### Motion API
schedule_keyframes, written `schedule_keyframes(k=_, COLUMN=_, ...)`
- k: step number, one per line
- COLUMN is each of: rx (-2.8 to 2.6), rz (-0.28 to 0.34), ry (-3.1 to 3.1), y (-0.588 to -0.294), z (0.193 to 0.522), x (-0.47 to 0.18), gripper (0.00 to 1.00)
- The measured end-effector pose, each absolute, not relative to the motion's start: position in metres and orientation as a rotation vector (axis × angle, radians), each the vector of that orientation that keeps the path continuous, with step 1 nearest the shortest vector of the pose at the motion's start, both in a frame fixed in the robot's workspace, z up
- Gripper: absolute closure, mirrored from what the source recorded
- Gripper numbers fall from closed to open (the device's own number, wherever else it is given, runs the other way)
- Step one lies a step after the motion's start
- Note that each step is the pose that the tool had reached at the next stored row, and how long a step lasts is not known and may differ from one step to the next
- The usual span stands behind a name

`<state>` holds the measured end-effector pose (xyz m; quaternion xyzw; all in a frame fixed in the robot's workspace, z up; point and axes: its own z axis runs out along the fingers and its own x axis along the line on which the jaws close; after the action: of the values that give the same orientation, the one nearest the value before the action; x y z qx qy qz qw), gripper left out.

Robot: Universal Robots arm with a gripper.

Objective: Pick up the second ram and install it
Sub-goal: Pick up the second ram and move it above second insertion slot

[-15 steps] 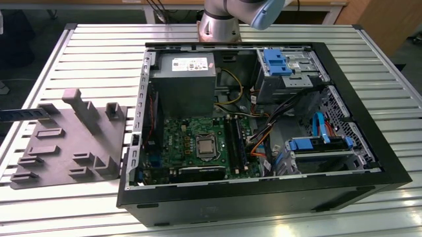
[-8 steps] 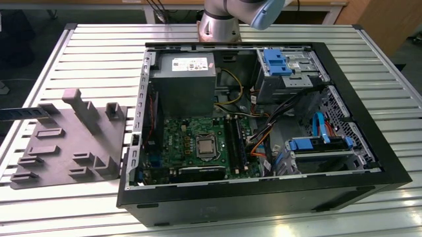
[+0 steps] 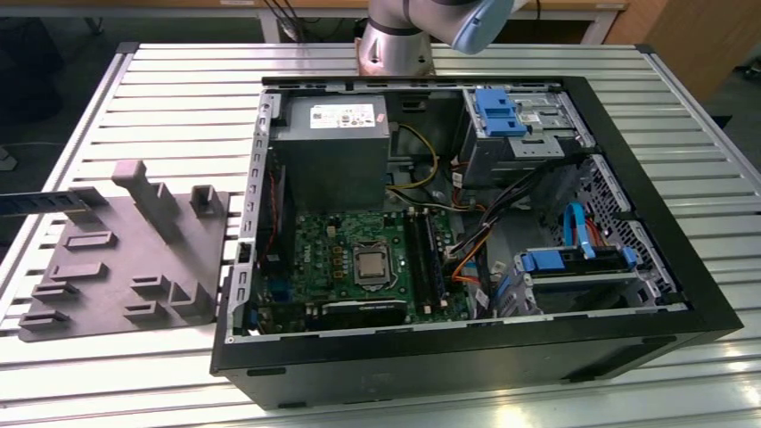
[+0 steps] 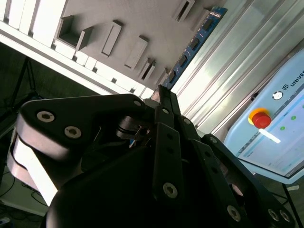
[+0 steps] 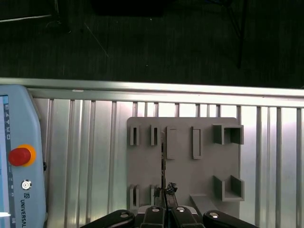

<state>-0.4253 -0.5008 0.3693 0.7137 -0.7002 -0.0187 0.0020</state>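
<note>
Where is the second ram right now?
At the exterior view's left edge, the second ram is by the grey fixture tray, outside the computer case, held by the gripper.

Your slatted metal table [image 3: 167, 80] carries two things: an open computer case [image 3: 476, 366] on the exterior view's right, and a grey slotted tray [image 3: 119, 267] just beside it.

A slatted metal desk [image 3: 155, 98] is catching bright light; dark floor [image 5: 142, 42] is lying beyond it, a cable [image 5: 28, 19] trailing across.

bright even light; glare on table slats [image 4: 223, 76]; floor [image 5: 142, 42] dark.
</note>
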Motion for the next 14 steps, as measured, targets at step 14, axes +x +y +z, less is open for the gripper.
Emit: schedule_keyframes(k=14, rx=2.239, rz=-0.059, ry=-2.197, y=-0.5008, z=0.3757, x=-0.4253, gripper=0.88)
